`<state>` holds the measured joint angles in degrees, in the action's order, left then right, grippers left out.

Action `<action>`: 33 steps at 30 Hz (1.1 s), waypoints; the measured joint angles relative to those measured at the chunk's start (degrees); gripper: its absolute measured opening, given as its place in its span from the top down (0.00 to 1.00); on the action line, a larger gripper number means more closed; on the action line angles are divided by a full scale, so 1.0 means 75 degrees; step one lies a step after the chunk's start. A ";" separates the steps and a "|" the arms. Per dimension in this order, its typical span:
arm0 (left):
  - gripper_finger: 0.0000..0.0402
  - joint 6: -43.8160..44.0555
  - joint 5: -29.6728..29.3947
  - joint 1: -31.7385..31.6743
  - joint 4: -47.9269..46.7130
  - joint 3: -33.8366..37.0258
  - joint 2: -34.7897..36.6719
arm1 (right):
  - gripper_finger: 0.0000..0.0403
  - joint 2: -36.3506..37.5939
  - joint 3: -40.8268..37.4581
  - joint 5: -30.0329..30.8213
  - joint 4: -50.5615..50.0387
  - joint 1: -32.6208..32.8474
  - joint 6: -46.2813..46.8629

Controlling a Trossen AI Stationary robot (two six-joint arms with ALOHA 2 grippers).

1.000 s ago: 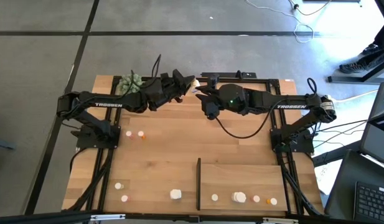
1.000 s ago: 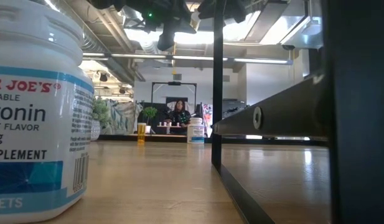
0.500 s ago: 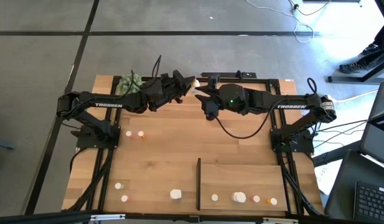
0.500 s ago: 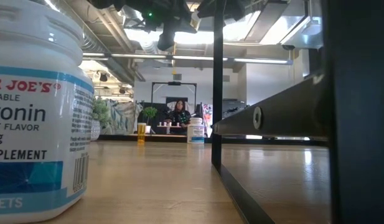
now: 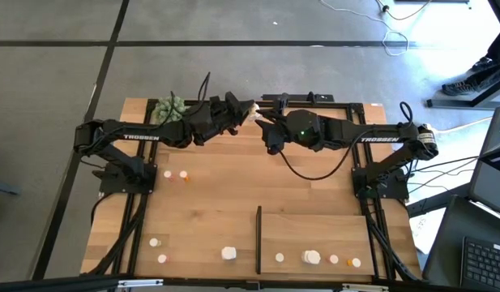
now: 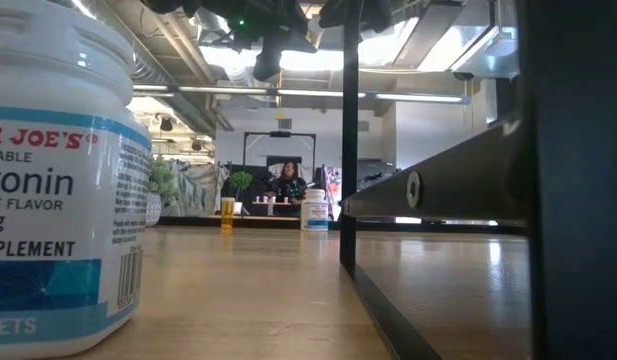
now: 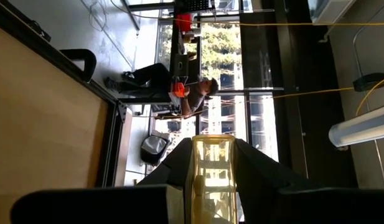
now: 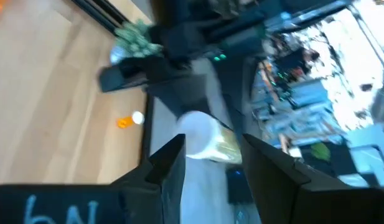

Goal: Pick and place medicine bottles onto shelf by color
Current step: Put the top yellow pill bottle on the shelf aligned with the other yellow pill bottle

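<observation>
From above we see both arms meeting at the light-wood desk's (image 5: 233,186) far edge, nothing shifted since a second ago. The left gripper (image 7: 213,163) pinches a translucent amber bottle (image 7: 211,174). The right gripper (image 8: 207,152) (also raised) is part open around that bottle's white cap. Other bottles stand on the pale wooden shelf (image 5: 331,235).

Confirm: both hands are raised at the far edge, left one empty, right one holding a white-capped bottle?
Not quite. The left hand is not empty: the left wrist view shows a translucent yellow bottle between its fingers. The right hand is only part open around that bottle's white cap.
</observation>
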<state>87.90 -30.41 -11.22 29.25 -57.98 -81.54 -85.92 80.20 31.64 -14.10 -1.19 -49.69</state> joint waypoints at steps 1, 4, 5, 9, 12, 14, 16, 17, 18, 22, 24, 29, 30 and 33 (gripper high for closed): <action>0.81 0.0000 0.0001 0.0001 0.0001 0.0000 0.0000 | 0.61 0.0005 0.0000 0.0085 0.0033 0.0015 -0.0001; 0.81 0.0000 0.0006 0.0003 0.0001 0.0000 0.0000 | 0.61 0.0008 0.0000 0.0051 0.0026 0.0020 0.0012; 0.81 0.0000 0.0006 0.0003 0.0001 0.0000 0.0000 | 0.61 0.0008 0.0000 0.0016 0.0023 0.0020 0.0028; 0.81 0.0000 0.0005 0.0003 0.0001 0.0000 0.0000 | 0.61 0.0008 0.0000 -0.0322 -0.0033 0.0017 0.0142; 0.81 0.0000 0.0005 0.0003 0.0001 0.0000 0.0000 | 0.60 0.0008 0.0000 -0.0420 0.0119 0.0037 0.0216; 0.81 0.0000 0.0003 0.0003 0.0001 0.0000 0.0000 | 0.58 0.0008 0.0000 -0.0439 0.0142 0.0034 0.0219; 0.81 0.0000 0.0005 0.0003 0.0001 0.0000 0.0000 | 0.55 0.0008 0.0000 -0.0399 0.0187 0.0037 0.0411; 0.81 0.0000 0.0004 0.0003 0.0001 0.0000 0.0000 | 0.53 0.0008 0.0000 -0.0399 0.0212 0.0036 0.0554; 0.81 0.0000 0.0003 0.0003 0.0001 0.0000 0.0000 | 0.51 0.0008 0.0006 -0.0425 0.0160 0.0034 0.0564; 0.81 0.0000 0.0003 0.0003 0.0001 0.0000 0.0000 | 0.48 0.0008 0.0006 -0.0440 0.0063 0.0037 0.0560; 0.81 0.0000 0.0003 0.0003 0.0001 0.0000 0.0000 | 0.48 0.0010 0.0009 -0.0440 -0.0019 0.0037 0.0557; 0.81 0.0009 0.0003 0.0003 0.0060 0.0000 0.0000 | 0.48 0.0008 0.0009 -0.0449 -0.0151 -0.0022 0.0556; 0.81 0.0009 0.0003 0.0003 0.0095 0.0000 0.0000 | 0.48 0.0008 0.0009 -0.0439 -0.0159 -0.0031 0.0553; 0.81 0.0006 0.0000 0.0003 0.0135 0.0000 0.0000 | 0.48 -0.0031 0.0009 -0.0432 -0.0145 -0.0071 0.0545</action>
<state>87.94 -30.41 -11.20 30.27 -57.98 -81.54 -86.16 80.27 28.40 -15.19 -1.72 -45.60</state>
